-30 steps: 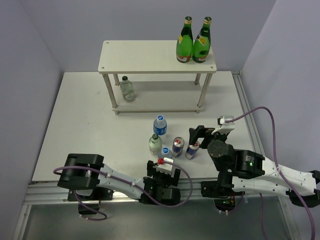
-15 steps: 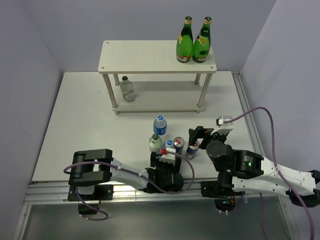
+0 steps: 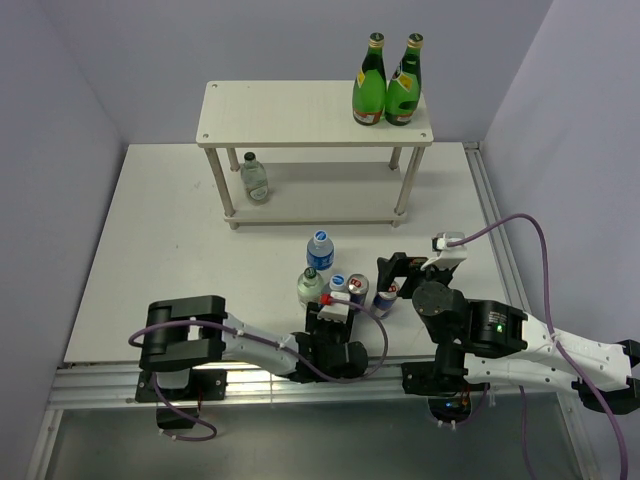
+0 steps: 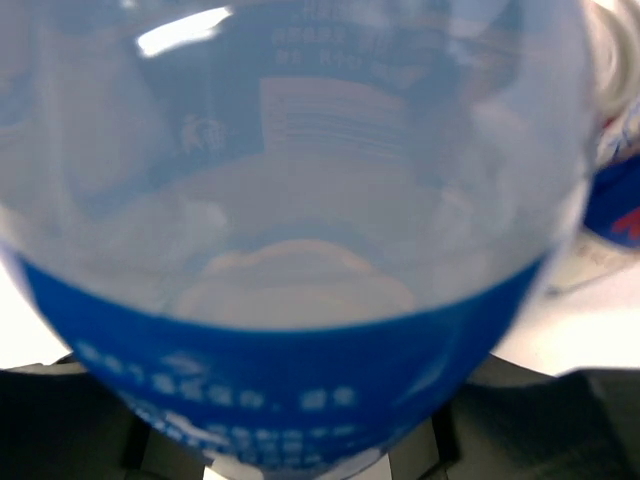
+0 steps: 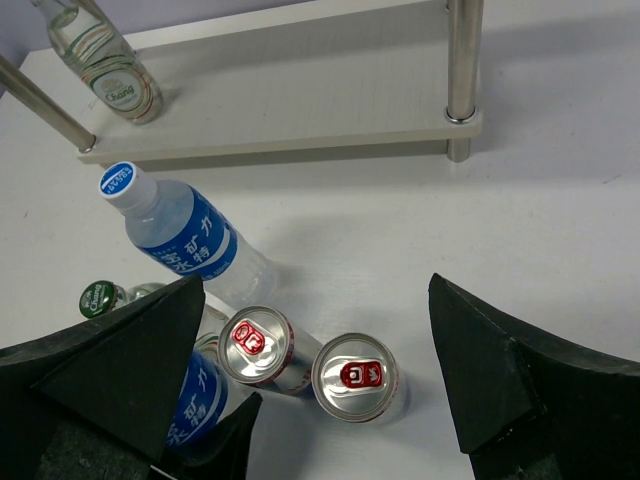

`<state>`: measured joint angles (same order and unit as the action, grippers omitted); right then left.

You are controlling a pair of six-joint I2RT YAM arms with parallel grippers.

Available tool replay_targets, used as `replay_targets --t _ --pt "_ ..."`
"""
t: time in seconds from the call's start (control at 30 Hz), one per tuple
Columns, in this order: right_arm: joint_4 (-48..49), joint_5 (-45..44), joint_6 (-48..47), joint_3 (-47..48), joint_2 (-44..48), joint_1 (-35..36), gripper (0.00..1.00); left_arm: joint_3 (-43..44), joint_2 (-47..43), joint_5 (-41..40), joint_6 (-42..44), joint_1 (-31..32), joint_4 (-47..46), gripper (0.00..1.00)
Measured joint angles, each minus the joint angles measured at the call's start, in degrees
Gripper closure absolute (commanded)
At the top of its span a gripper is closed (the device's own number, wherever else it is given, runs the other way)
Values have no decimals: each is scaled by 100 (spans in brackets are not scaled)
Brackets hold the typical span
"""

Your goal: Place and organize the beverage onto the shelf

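A flat white table fills the middle of the top view. Plain pale lilac walls rise behind its far edge and along its left and right edges. A silver metal rail runs along the near edge. A second rail follows the right edge. Below the near edge lies a dark glossy surface.

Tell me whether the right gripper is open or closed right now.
Open: the right gripper shows its fingers wide apart in the wrist view, gripping nothing, cans standing between them.
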<state>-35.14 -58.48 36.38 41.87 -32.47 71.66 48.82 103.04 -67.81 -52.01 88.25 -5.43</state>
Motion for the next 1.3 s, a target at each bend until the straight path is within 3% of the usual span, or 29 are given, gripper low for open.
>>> replay_targets --t 0.27,0.37,0.47,0.57,0.7,0.87,1.17,1.3 --pt "0 2 0 0 0 9 0 1220 -229 234 -1384 566 3569 100" --pt "0 0 0 0 4 11 0 1908 -584 295 -1493 671 4680 100" --pt "0 0 -4 0 4 11 0 2535 -1102 201 -1113 636 5187 100" --pt "0 -13 -22 0 7 11 0 2752 -1888 181 197 374 4618 100" --pt "4 -39 -31 0 35 11 0 2719 -3012 748 2479 -813 3115 100" --pt "20 -46 -46 0 98 11 0 3849 -2997 1554 3928 -2850 2612 100" --pt "101 -39 -46 -11 98 20 0 7178 -960 3235 4575 -5077 3025 100" --pt "146 -31 -55 -81 155 22 0 7921 -177 3727 4597 -5648 3268 100"
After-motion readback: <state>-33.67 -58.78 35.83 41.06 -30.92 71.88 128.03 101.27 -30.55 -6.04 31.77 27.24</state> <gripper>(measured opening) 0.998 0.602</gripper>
